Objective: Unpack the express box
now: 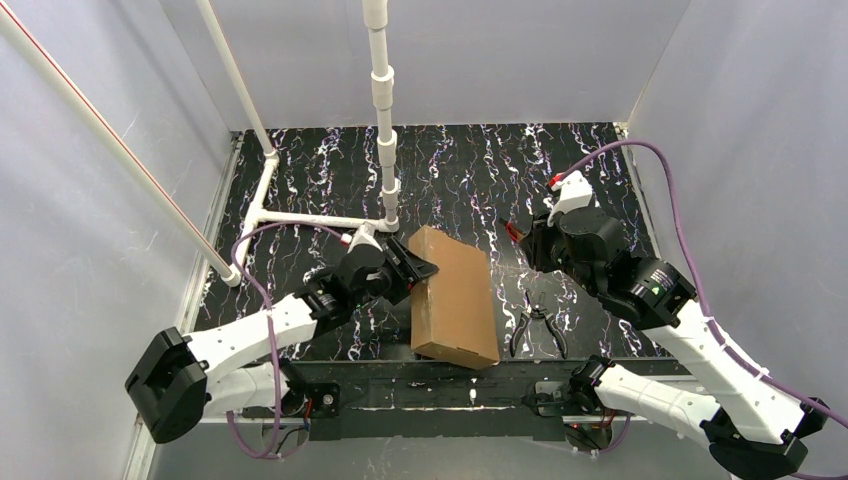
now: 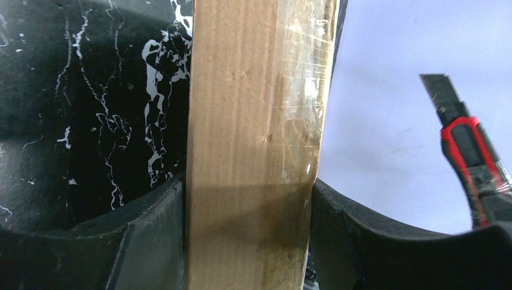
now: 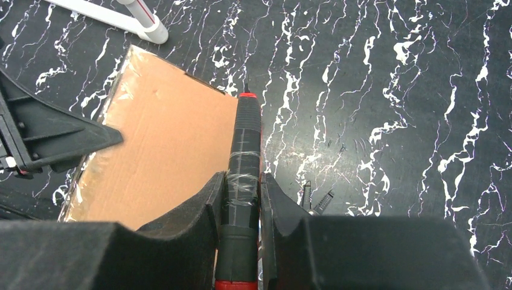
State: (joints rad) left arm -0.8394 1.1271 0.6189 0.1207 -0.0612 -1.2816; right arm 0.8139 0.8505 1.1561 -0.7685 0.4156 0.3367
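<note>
The express box (image 1: 455,295) is a flat brown cardboard mailer held up at a tilt over the front of the table with its lid closed and clear tape along its edges. My left gripper (image 1: 415,268) is shut on its left side edge; in the left wrist view the box (image 2: 253,121) fills the gap between the fingers (image 2: 151,241). My right gripper (image 1: 528,240) is shut on a red and black utility knife (image 3: 244,151) and holds it just right of the box (image 3: 163,157), blade pointing away. The knife also shows in the left wrist view (image 2: 468,151), blade extended.
A pair of black pliers (image 1: 537,330) lies on the table right of the box, also visible in the right wrist view (image 3: 314,199). A white PVC pipe frame (image 1: 385,120) stands behind the box at the back left. White walls enclose the marbled black table (image 1: 470,170).
</note>
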